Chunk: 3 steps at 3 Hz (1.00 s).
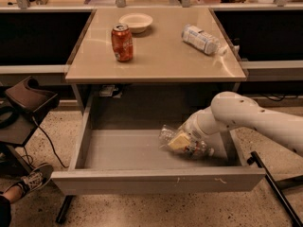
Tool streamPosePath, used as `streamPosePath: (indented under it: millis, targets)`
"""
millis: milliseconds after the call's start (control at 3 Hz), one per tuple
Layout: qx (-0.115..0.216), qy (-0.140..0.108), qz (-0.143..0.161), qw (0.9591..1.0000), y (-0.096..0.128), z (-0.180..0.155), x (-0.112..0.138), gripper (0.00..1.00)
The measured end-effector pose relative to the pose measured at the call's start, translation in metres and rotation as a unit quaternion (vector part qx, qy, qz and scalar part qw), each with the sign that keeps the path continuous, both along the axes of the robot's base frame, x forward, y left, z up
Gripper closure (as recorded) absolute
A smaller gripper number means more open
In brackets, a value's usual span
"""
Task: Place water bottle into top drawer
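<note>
The top drawer is pulled wide open under the table, its grey front panel with small white scuffs facing me. The water bottle, clear and crinkled, lies on its side on the drawer floor at the right, its cap end pointing right. My gripper reaches down into the drawer from the right on the white arm and is opening around the water bottle's middle, covering part of it.
On the tan table top stand an orange-red soda can, a white bowl and a lying bottle with a white-blue label. A dark chair and a shoe are at left. A black bar lies on the floor at right.
</note>
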<state>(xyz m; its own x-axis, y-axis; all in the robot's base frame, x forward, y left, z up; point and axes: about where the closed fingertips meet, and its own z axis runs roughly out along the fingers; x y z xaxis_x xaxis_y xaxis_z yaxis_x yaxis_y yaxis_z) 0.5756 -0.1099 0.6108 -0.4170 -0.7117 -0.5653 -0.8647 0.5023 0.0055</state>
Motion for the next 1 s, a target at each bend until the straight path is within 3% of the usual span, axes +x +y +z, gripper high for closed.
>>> streamPosePath:
  millis: [667, 1000]
  targets:
    - [0.000, 0.000, 0.000, 1.0000, 0.0001, -0.0001, 0.0000, 0.12]
    - [0.000, 0.000, 0.000, 1.0000, 0.0001, -0.0001, 0.0000, 0.00]
